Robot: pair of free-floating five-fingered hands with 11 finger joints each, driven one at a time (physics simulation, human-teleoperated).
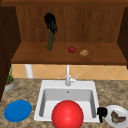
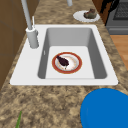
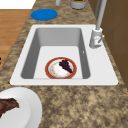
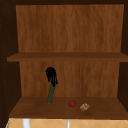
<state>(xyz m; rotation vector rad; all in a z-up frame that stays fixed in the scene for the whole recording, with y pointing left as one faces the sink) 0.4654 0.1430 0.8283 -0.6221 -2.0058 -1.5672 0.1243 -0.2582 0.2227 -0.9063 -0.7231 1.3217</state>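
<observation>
My left hand (image 1: 50, 22) is up in the wooden cabinet, shut on the top of a long green cucumber (image 1: 50, 41). The cucumber stands slightly tilted with its lower end on the bottom shelf (image 1: 35, 56). The upper view shows the same hand (image 4: 51, 75) and cucumber (image 4: 50, 93). My right hand (image 1: 102, 113) hangs open, its fingers pointing down, at the sink's front right corner, next to a white plate (image 1: 112, 122) holding a piece of steak. In the left side view this hand (image 2: 106, 5) shows at the top right, beside that plate (image 2: 80, 17).
A red tomato (image 1: 72, 49) and a brown lumpy item (image 1: 84, 52) lie on the shelf right of the cucumber. A red-rimmed bowl (image 2: 78, 66) with dark food sits in the sink (image 1: 50, 86). A blue plate (image 1: 18, 110) lies left of the sink. Faucet (image 1: 68, 77) at the back, potted plant (image 1: 9, 82) far left.
</observation>
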